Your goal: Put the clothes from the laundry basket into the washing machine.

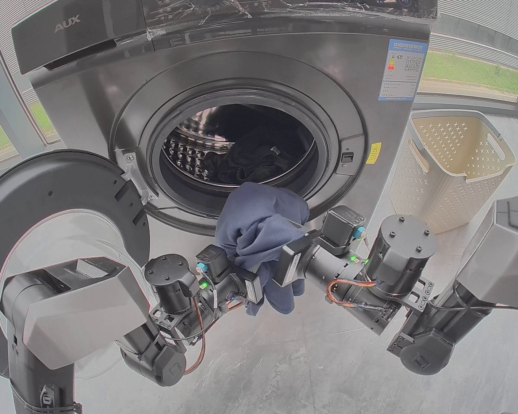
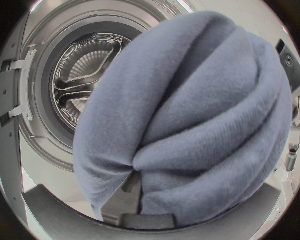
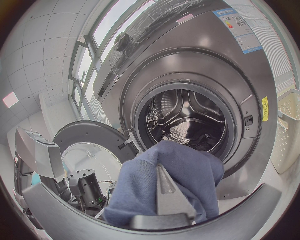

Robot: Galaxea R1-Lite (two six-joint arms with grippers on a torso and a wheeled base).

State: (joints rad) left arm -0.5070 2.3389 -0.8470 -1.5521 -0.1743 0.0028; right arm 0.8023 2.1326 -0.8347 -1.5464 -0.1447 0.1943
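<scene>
1. The left claw [image 1: 254, 286] is clamped on the lower folds of a blue garment [image 1: 261, 226]; in the left wrist view one dark finger [image 2: 125, 197] pokes out under the bunched cloth; the other is buried in it.
2. The right claw [image 1: 285, 262] grips the same garment from the opposite side; in the right wrist view one finger [image 3: 170, 187] lies against the cloth, which folds around it.
3. The two claws sit close together; the garment is heaped between and above them, with a tail hanging toward the floor [image 1: 278, 375].
4. The garment is held just in front of the washing machine [image 1: 344, 84], at the lower rim of the open drum [image 1: 191, 153]; whether it touches the rim cannot be told.
5. Dark clothes [image 1: 253, 156] lie inside the drum.
6. The door [image 1: 42, 198] stands swung open on the robot's left.
7. The laundry basket [image 1: 451, 164] stands on the floor just beside the machine, on the robot's right.
</scene>
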